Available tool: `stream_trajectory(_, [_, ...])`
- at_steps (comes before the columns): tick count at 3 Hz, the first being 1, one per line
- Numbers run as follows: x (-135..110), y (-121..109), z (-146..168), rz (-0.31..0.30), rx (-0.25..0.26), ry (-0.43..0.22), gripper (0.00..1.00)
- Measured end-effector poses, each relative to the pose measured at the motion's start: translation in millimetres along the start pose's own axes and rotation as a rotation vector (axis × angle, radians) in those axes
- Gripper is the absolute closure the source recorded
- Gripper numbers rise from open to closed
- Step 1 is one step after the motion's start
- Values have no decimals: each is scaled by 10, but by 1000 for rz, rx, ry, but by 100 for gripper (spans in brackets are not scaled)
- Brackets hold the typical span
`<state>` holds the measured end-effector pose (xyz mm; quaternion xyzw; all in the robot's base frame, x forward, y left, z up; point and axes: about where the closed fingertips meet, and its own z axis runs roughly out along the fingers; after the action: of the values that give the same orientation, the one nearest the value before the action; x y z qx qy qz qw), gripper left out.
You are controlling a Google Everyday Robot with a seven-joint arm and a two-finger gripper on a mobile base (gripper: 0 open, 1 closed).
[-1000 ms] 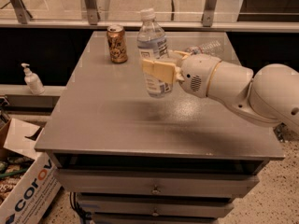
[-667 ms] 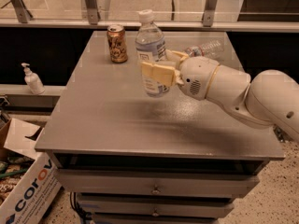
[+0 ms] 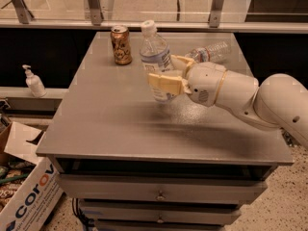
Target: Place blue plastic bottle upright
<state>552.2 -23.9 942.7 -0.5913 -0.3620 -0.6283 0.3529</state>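
Observation:
The blue plastic bottle [image 3: 155, 57] is clear with a white cap and a pale blue-and-white label. It stands nearly upright, leaning slightly left, at the middle of the grey table [image 3: 110, 124]. My gripper [image 3: 166, 73] reaches in from the right on a white arm and is shut on the bottle's lower body, one cream finger in front and one behind. I cannot tell whether the bottle's base touches the tabletop.
A brown can [image 3: 121, 44] stands upright at the back left of the table. A smaller crinkled clear bottle [image 3: 209, 52] lies on its side at the back right. A hand-sanitizer pump bottle [image 3: 34, 82] sits on a ledge at left. A cardboard box [image 3: 26, 196] stands on the floor at lower left.
The gripper and the bottle have shifted slightly down, with the bottle staying nearly upright in the grip.

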Motion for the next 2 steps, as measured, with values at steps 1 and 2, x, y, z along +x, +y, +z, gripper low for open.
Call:
stream_trajectory(1, [-135, -39, -1, -26, 16, -26, 100])
stream_trajectory(2, [-286, -102, 19, -26, 31, -45, 100])
